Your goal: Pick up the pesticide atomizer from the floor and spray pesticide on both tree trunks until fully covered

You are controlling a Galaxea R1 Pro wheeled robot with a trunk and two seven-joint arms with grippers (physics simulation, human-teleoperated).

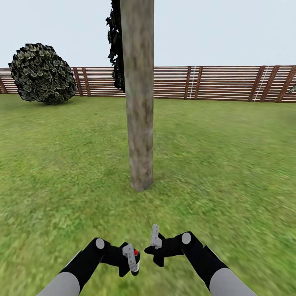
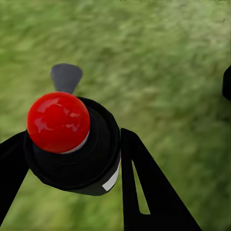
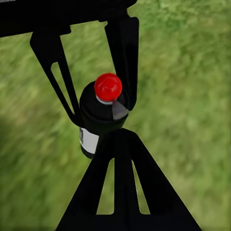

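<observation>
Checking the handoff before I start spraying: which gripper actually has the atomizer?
The left gripper has it: its fingers close around the black atomizer with the red cap. The right gripper holds nothing.

The white label (image 3: 88,139) on the atomizer (image 3: 98,118) shows no readable text.

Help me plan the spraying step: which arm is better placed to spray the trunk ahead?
Left. The left end effector already grips the red-capped atomizer, and the tree trunk stands straight ahead. The right end effector holds nothing.
</observation>
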